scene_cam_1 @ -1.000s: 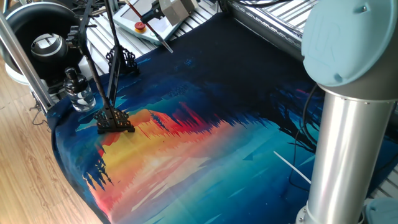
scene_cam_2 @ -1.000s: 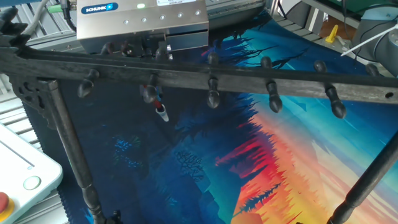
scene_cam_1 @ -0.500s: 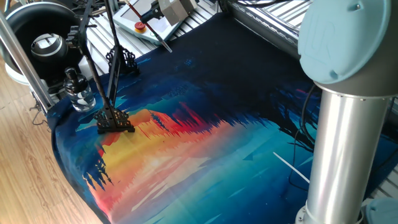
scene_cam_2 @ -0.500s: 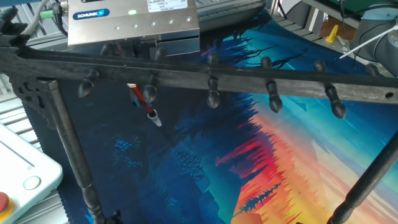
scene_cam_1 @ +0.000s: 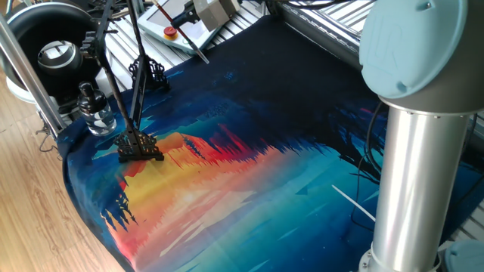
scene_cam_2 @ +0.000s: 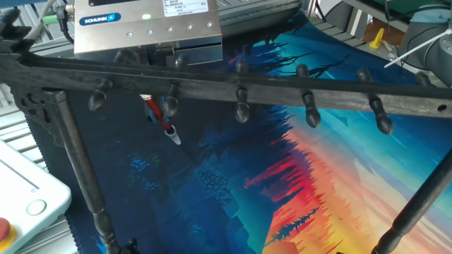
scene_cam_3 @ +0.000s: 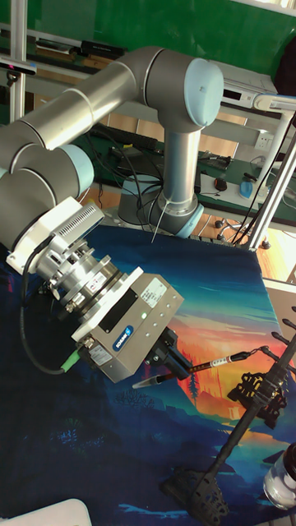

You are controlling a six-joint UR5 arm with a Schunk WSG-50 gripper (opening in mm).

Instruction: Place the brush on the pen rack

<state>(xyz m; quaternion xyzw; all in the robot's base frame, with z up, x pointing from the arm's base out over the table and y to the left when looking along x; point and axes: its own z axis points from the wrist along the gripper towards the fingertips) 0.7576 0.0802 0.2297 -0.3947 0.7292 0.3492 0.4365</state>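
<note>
My gripper (scene_cam_3: 176, 364) is shut on the brush (scene_cam_3: 205, 364), a thin stick with a reddish shaft and a pale tip, held slanted, tip down, above the mat. In the other fixed view the brush (scene_cam_2: 158, 118) hangs slanted below the gripper body, just behind the top bar of the pen rack (scene_cam_2: 240, 82). The black pen rack (scene_cam_1: 139, 146) stands at the mat's left edge with thin rods rising from its feet; in the tall view the pen rack (scene_cam_3: 255, 390) is to the right of the brush. The gripper (scene_cam_1: 198, 24) hovers beyond it.
A clear glass bottle (scene_cam_1: 95, 115) with a black cap stands beside the rack. A long white rod (scene_cam_1: 354, 203) lies near the arm's base column (scene_cam_1: 416, 166). A white box with a red button (scene_cam_2: 21, 204) sits off the mat's corner.
The gripper has shifted a little to the left with the brush. More of the red shaft now shows below the rack's bar, and its tip points lower right.
</note>
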